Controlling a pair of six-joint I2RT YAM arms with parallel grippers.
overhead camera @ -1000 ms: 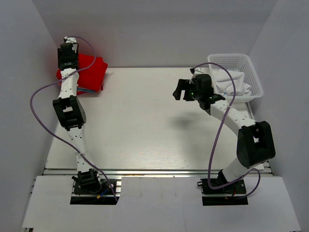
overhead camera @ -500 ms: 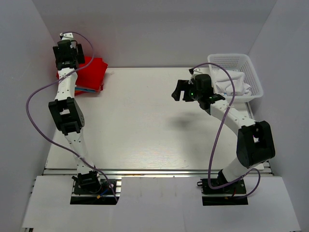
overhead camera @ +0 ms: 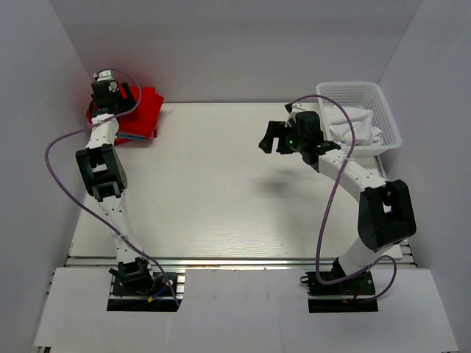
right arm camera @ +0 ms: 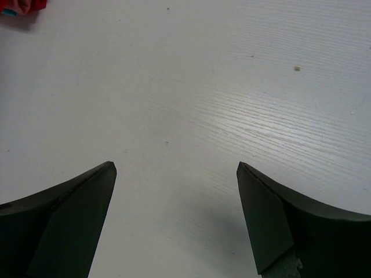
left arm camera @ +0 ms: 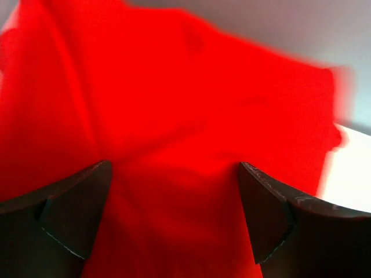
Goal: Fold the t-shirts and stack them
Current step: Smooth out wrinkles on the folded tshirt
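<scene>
At the far-left corner, my left claw [left arm camera: 174,168] gapes just above the red t-shirt [left arm camera: 174,81]. My right claw [right arm camera: 177,167] gapes well apart.

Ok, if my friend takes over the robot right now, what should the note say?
Left end effector: open, empty, over the red t-shirt.
Right end effector: open, empty, above the table.
Done: red t-shirt lies folded on top of the stack at the far left corner.
To do: white cloth sits in the basket, probably still to fold and stack.
</scene>
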